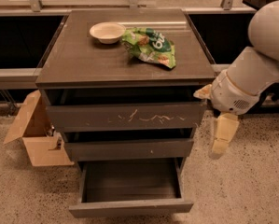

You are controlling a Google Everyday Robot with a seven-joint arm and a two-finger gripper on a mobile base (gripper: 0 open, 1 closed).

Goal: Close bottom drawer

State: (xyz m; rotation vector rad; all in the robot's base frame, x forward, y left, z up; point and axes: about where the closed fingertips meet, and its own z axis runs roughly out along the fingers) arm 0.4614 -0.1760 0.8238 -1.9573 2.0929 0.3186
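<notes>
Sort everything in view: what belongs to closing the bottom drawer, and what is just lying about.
Job: bottom drawer, pulled out; gripper, hanging beside the cabinet's right side, clear of the drawer.
Lying about: bowl and green snack bag on the cabinet top; cardboard box on the floor, left.

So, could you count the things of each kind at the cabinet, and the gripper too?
Drawers: 3: top drawer, middle drawer, bottom drawer pulled out
Bowl: 1
Snack bag: 1
Cardboard box: 1
Gripper, right of the cabinet: 1
Total: 7
</notes>
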